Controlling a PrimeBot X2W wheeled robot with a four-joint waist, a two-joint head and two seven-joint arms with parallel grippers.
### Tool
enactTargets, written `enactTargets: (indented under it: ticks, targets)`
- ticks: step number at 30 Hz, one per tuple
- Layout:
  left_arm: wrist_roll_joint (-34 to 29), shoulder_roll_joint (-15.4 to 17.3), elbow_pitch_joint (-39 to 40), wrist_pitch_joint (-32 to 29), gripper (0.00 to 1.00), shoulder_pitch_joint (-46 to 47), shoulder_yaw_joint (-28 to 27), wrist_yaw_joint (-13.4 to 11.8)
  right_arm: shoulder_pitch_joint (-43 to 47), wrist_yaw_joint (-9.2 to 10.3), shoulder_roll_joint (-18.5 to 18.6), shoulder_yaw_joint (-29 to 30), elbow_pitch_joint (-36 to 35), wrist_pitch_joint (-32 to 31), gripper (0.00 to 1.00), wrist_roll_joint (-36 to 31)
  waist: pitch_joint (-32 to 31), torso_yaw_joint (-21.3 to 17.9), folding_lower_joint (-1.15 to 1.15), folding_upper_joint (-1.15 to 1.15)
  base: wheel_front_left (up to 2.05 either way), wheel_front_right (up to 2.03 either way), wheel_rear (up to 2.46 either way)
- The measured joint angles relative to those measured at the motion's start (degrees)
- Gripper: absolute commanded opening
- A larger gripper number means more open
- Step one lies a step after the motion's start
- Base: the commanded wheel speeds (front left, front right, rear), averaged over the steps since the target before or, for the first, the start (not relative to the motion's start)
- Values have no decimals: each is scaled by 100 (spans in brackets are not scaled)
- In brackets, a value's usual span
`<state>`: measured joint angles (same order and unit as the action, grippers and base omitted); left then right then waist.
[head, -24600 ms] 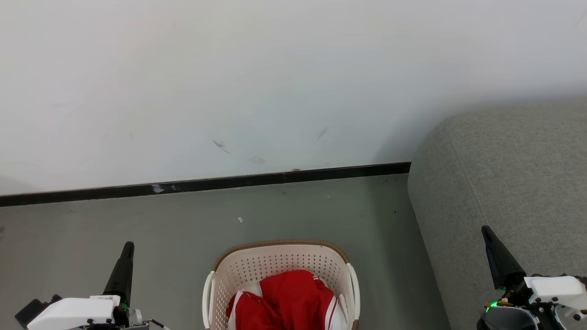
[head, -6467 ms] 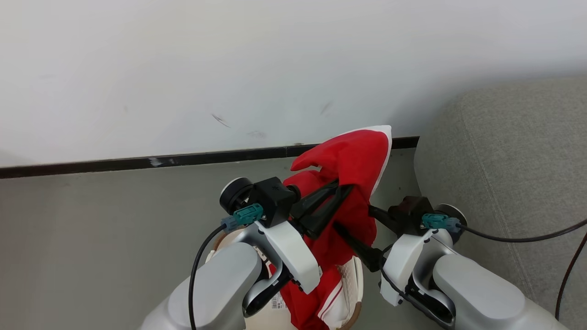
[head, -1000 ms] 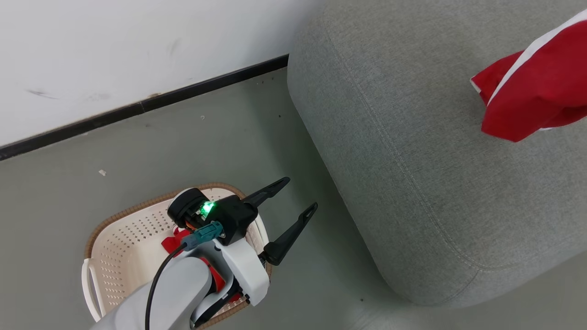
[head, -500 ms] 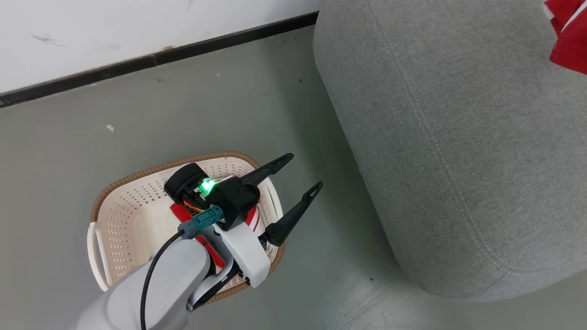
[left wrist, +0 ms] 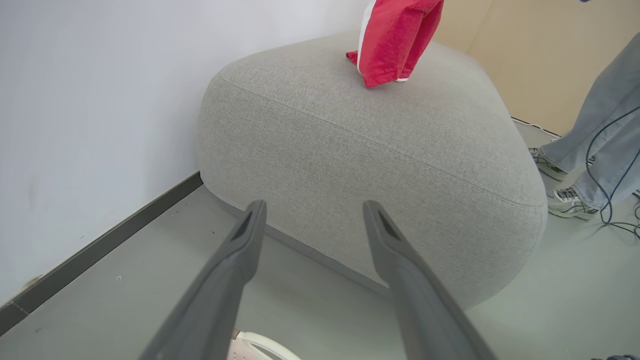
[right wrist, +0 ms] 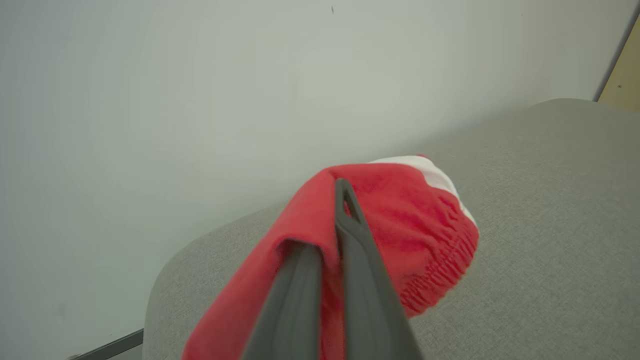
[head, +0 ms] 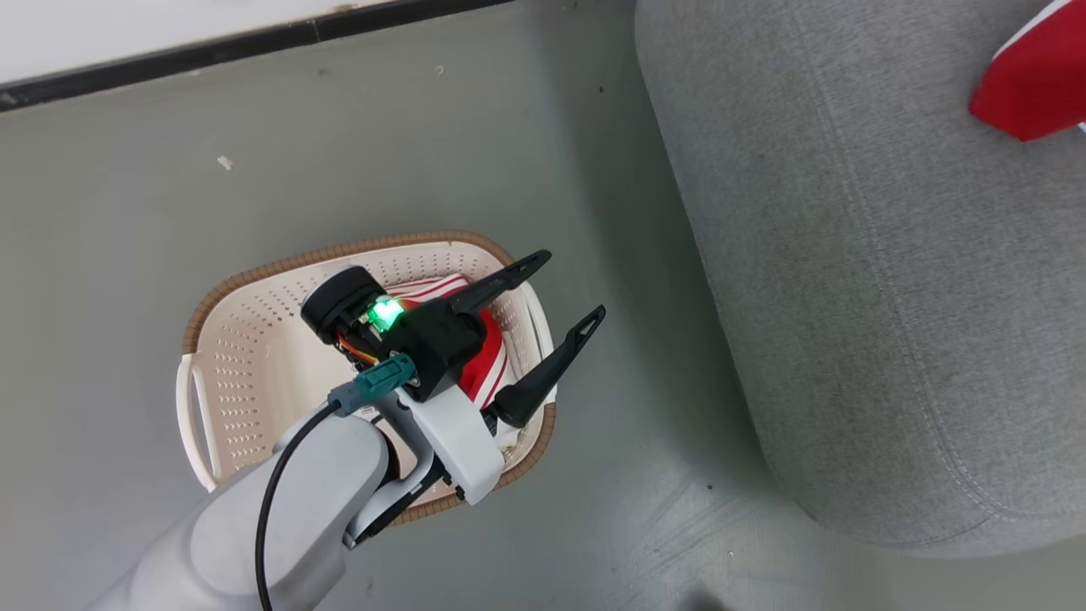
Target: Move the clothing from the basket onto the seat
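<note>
Right wrist view: the right gripper (right wrist: 334,215) is clamped on a red white-trimmed garment (right wrist: 415,215) hanging straight over the grey-green fabric seat (right wrist: 550,225). Above the cream perforated plastic basket (head: 254,271) with the other red striped garment (head: 488,352), the left gripper (head: 570,285) hangs jaws wide apart.

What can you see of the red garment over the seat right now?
The red garment is soft, bright red fabric with a white panel and stripe along one edge and a gathered, elastic-looking hem. It is bunched and draped over the shut right end effector, which pinches a fold of it. In the left wrist view it hangs down with its lower corner at the top of the grey-green seat; I cannot tell whether it touches.
</note>
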<state>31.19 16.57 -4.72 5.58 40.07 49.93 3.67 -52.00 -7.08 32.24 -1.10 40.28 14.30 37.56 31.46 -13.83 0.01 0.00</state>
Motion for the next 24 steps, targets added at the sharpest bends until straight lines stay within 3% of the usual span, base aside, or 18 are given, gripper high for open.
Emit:
enactTargets:
  ticks: [8,22,24]
  targets:
    - [-51,5,13,-2,100,197,2,18,35,0,7,-338,182,-36,0,20,198,129,0,0,0,0,0]
    - [-55,32,-158,57,100,238,-5,108,273,0,-197,-1098,377,-795,0,693,107,17,0,0,0,0,0]
    - [-49,35,-188,64,100,238,-11,109,343,0,-201,-1136,383,-913,4,835,72,-7,0,0,0,0,0]
